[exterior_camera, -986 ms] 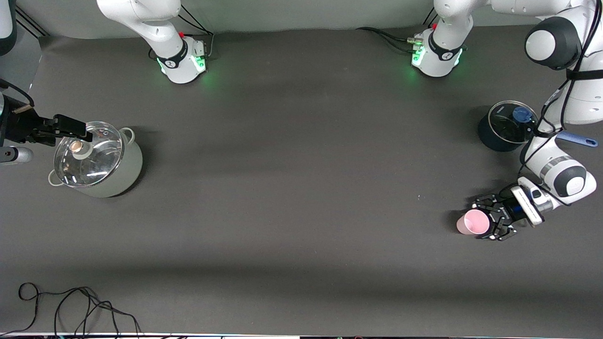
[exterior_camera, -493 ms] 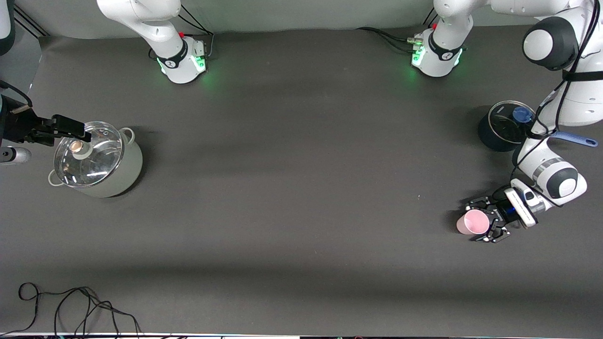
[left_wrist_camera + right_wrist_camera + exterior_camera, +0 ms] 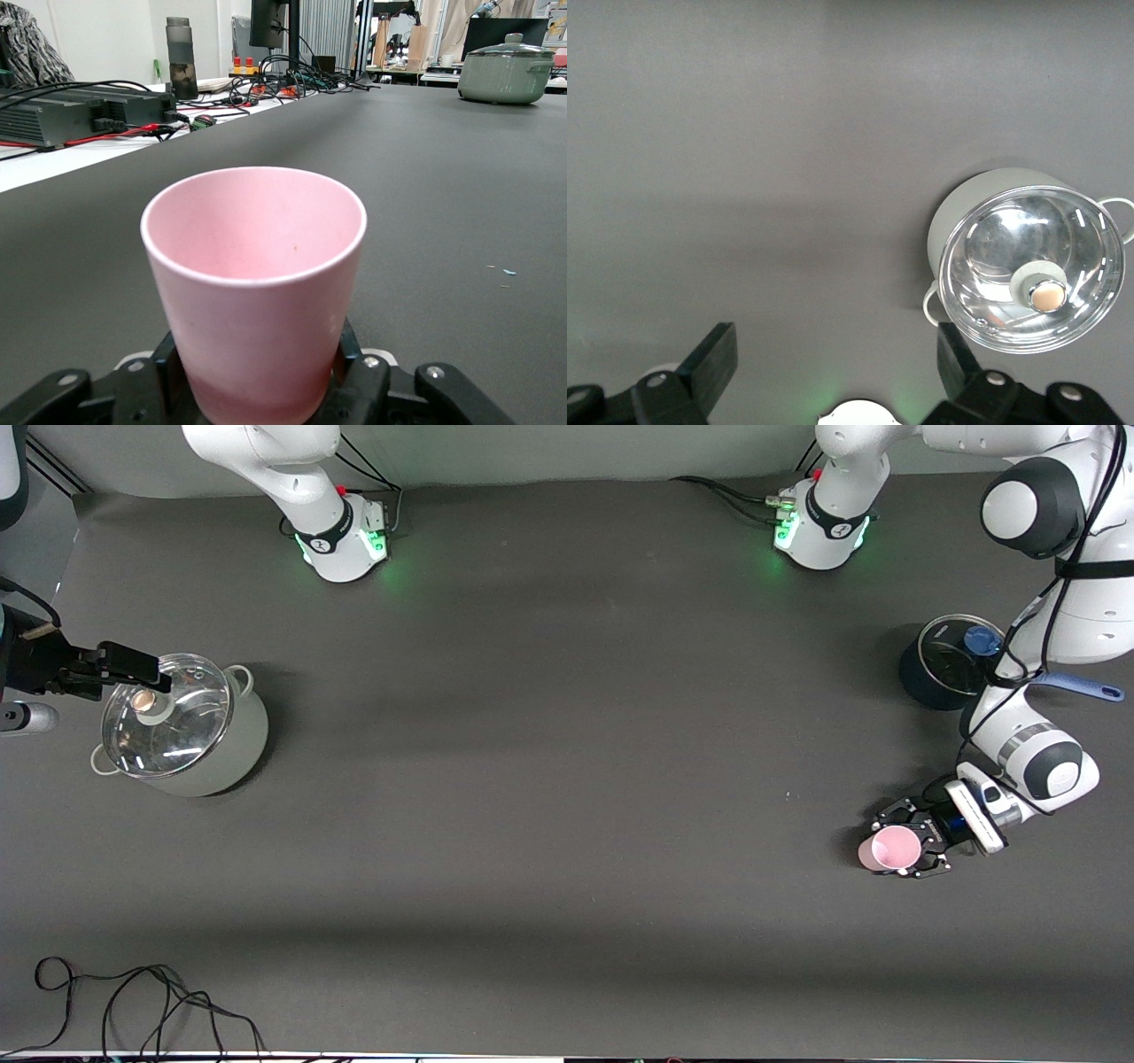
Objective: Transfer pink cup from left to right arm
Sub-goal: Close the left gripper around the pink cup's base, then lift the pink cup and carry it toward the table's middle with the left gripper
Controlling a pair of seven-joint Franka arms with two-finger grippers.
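Right gripper hangs over the grey-green pot near the tabletop edge at the right arm's end, fingers spread, gripping nothing. Pink cup stands upright near the left arm's end; left gripper is clenched around its base.
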